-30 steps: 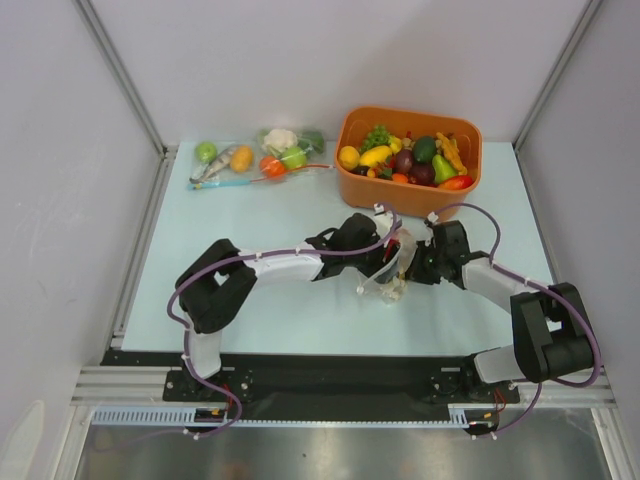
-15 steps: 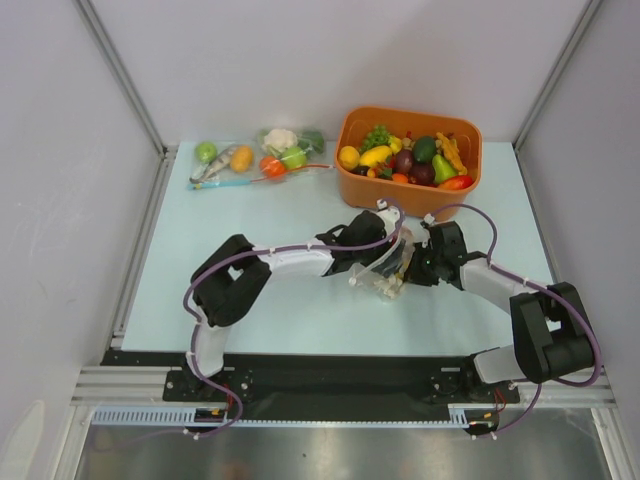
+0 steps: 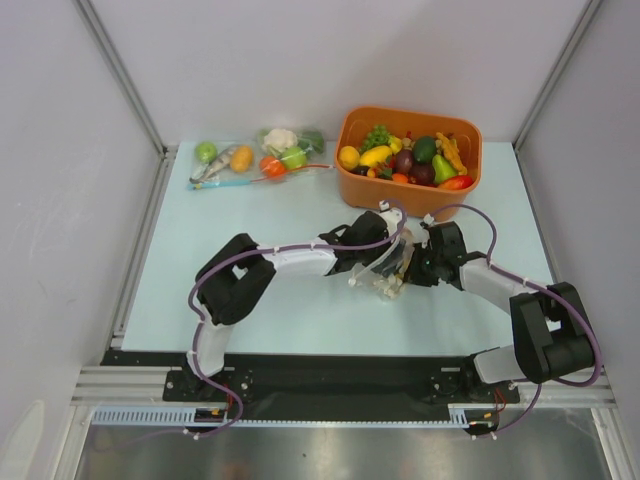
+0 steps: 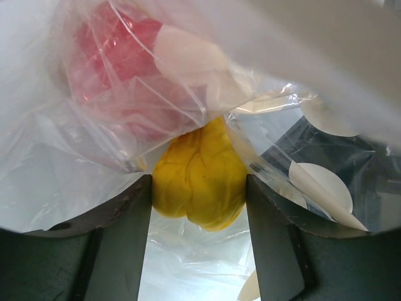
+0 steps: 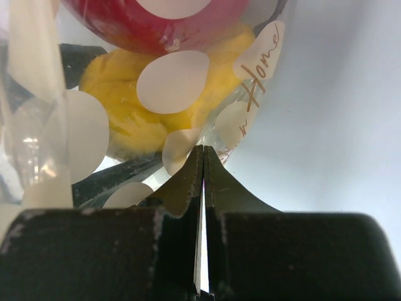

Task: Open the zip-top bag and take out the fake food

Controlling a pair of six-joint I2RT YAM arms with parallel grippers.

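The clear zip-top bag [image 3: 386, 274] with white dots lies mid-table between my two grippers. My left gripper [image 3: 374, 262] reaches into its mouth. In the left wrist view its jaws [image 4: 199, 191] press both sides of a yellow fake fruit [image 4: 199, 172]. A red fruit [image 4: 119, 69] sits behind a plastic fold above it. My right gripper [image 3: 411, 268] is shut on the bag's edge [image 5: 250, 81], with the fingertips [image 5: 203, 153] pinching the film. Through the bag, the right wrist view shows a yellow fruit [image 5: 125, 119] and the red fruit [image 5: 163, 22]. A second yellow fruit cannot be told apart.
An orange bin [image 3: 345, 185] full of mixed fake produce stands just behind the grippers. Other clear bags [image 3: 255, 158] holding a green ball, fish, cauliflower and other items lie at the back left. Grey walls close in both sides.
My left arm has pushed to the right, driving its gripper deeper into the bag, and the bag has sunk lower on the table. The right gripper has kept its hold.
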